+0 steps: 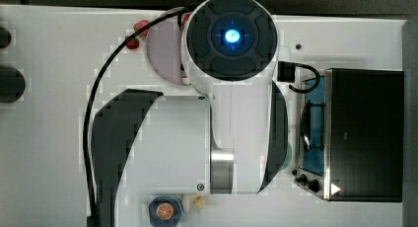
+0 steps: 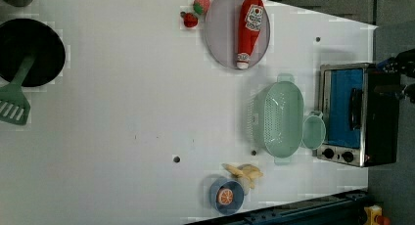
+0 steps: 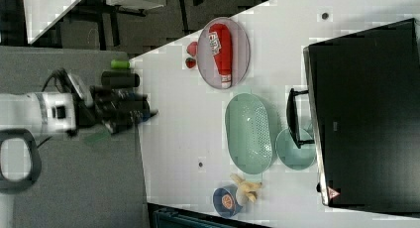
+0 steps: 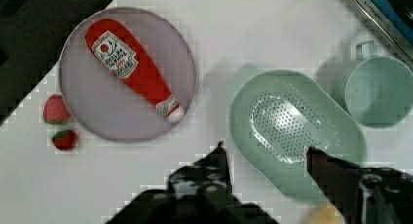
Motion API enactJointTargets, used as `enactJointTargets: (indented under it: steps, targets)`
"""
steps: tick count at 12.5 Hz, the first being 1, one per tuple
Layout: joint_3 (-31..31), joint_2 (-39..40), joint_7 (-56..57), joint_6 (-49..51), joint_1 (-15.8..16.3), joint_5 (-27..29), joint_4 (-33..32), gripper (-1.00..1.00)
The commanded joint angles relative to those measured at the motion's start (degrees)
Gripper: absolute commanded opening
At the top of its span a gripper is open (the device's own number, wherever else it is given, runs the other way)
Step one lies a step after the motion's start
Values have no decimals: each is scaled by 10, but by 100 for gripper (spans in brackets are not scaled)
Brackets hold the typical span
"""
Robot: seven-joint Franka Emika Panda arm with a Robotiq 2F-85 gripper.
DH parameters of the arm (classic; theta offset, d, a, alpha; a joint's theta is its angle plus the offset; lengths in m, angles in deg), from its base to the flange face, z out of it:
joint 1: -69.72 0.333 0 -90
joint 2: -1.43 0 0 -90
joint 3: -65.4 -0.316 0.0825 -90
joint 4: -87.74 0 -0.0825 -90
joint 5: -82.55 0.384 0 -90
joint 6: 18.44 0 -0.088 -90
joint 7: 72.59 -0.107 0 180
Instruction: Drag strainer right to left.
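The strainer (image 2: 281, 118) is a pale green oval colander with a perforated bottom. It lies on the white table beside the toaster oven (image 2: 355, 115), with a pale green mug (image 2: 313, 132) between them. The strainer (image 3: 249, 133) is also in the right view, where my gripper (image 3: 150, 111) is well apart from it toward the right view's left. In the wrist view my gripper (image 4: 265, 152) hangs open high over the strainer (image 4: 292, 112), its dark fingers (image 4: 220, 158) framing the near rim without touching. Nothing is between them.
A grey plate (image 2: 220, 44) carries a red ketchup bottle (image 2: 249, 29), with strawberries (image 2: 195, 12) beside it. A blue bowl with an orange (image 2: 226, 195) and a banana (image 2: 244, 172) lie close to the strainer. A black pan (image 2: 29, 51) and green spatula (image 2: 14, 100) sit at the left view's left.
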Motion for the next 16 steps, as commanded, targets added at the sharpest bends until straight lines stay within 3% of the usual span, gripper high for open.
enactJointTargets:
  steps: [1, 3, 7, 16]
  targets:
    - [7, -302, -65, 144, -20, -6, -152, 59]
    - [6, -300, -65, 142, -20, -6, -153, 100]
    - [6, -257, -66, 91, -20, -6, -189, 100]
    - [6, -41, -119, -245, -20, -6, -313, 100]
